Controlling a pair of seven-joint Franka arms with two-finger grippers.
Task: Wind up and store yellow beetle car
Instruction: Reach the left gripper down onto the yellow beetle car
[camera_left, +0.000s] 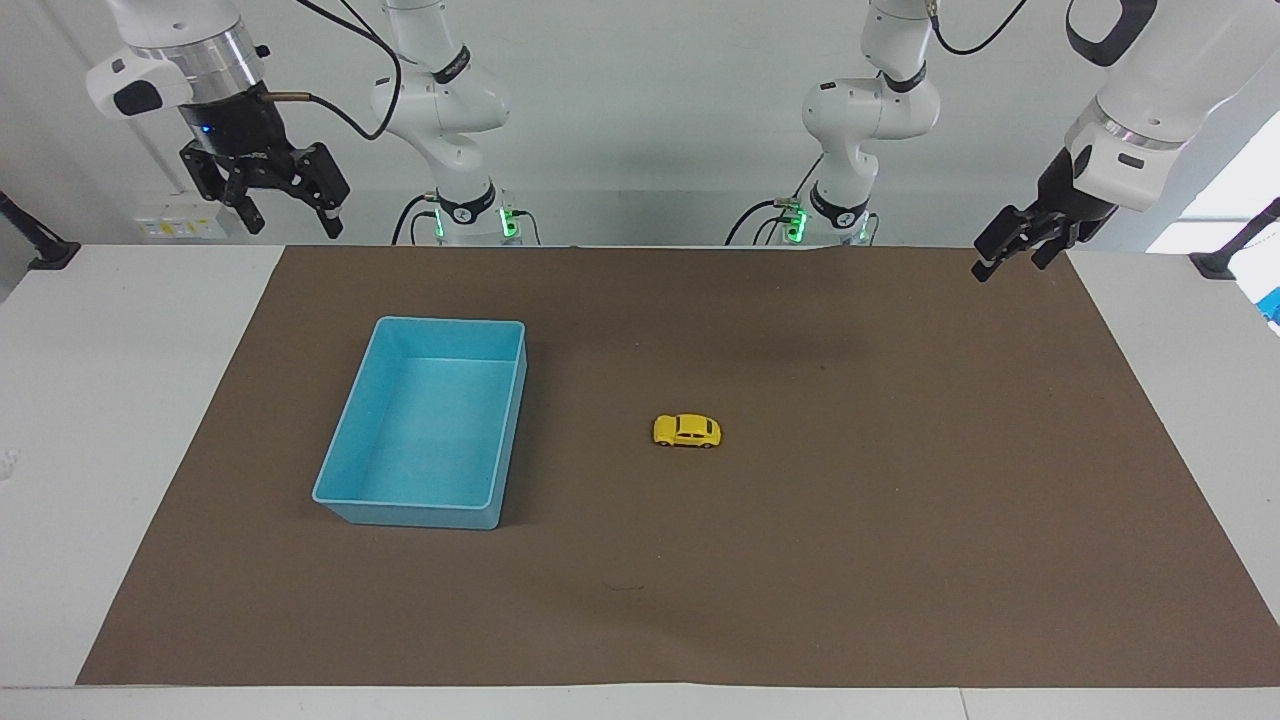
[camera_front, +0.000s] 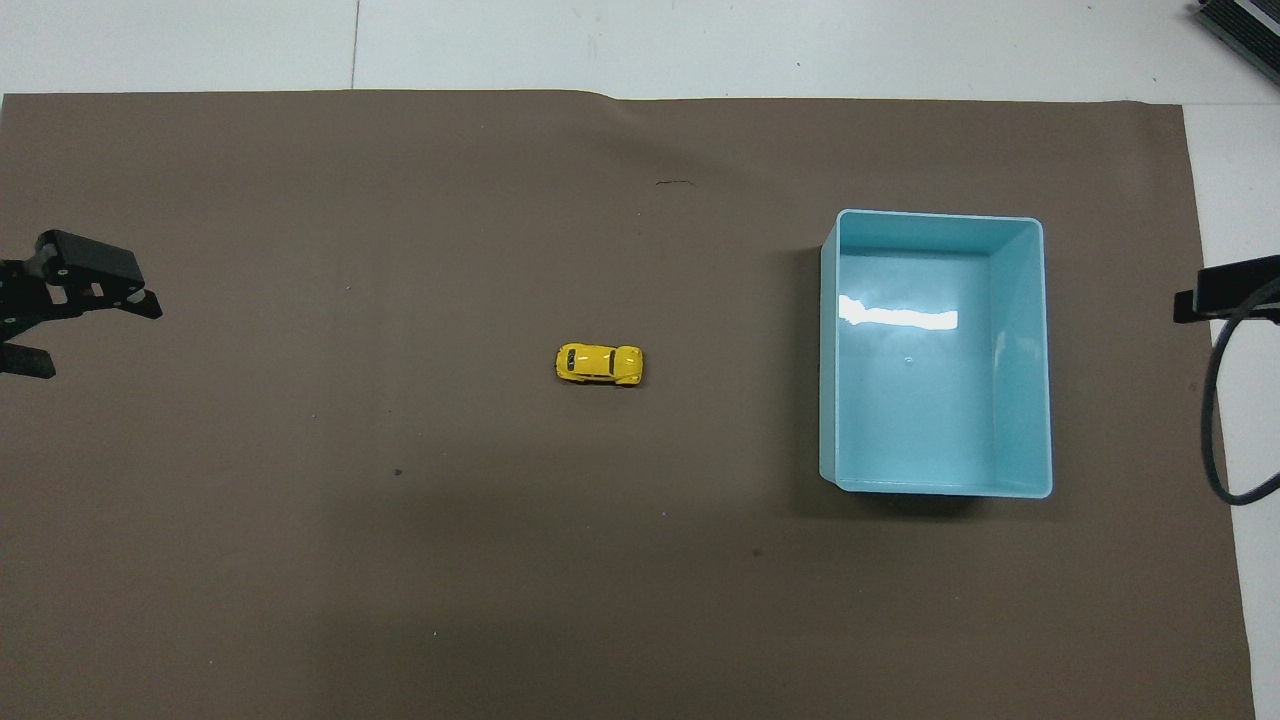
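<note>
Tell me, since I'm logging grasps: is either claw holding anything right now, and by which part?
Nothing is held. The yellow beetle car sits alone on the brown mat; the left claw and right claw hang open, empty.

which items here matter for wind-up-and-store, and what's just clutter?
Job:
yellow beetle car, on its wheels mid-mat
blue tray, empty, toward the right arm's end
left gripper, open, over the mat's left edge
right gripper, open, waiting by the mat's right edge

Lying about:
brown mat
</note>
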